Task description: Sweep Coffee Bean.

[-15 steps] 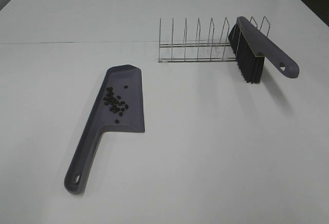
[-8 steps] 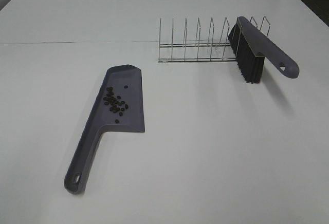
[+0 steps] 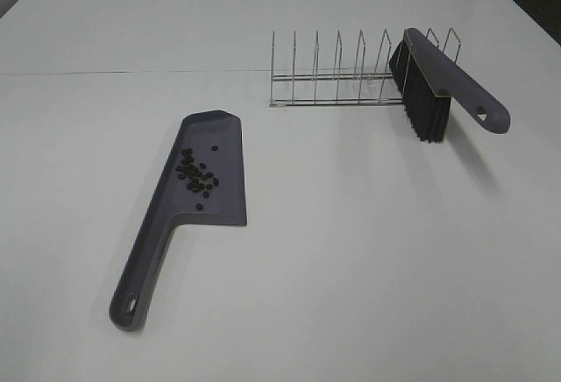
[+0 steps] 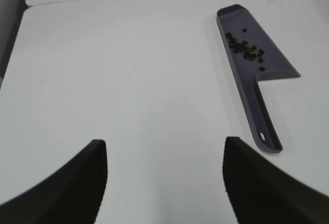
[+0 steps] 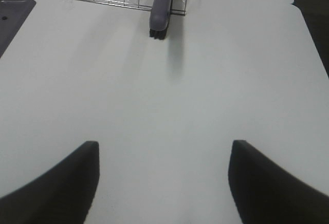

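Nearest you, neither arm shows in the high view; only the wrist cameras catch the claws. Your left gripper (image 4: 164, 183) hangs over bare white table (image 3: 368, 268) with its two dark fingers (image 4: 67, 183) spread well apart and nothing between them. Your right gripper (image 5: 162, 183) is the same story: jaws wide, gripping nothing, plain tabletop below.

Moving out, you've got the grey-purple dustpan (image 3: 219, 211) lying flat on the left half of the table, its long handle pointing back toward the near edge, a hang hole at the handle's end. The coffee beans (image 3: 197, 174) sit inside the pan's scoop in a loose cluster, a couple of strays just apart from the bunch, toward the pan's far end.

Further out on the right, the wire rack (image 3: 337, 75) stands upright, and the brush (image 3: 456, 84) rests tilted in its right end, black bristles (image 3: 425, 110) hanging down, handle angling out to the right.
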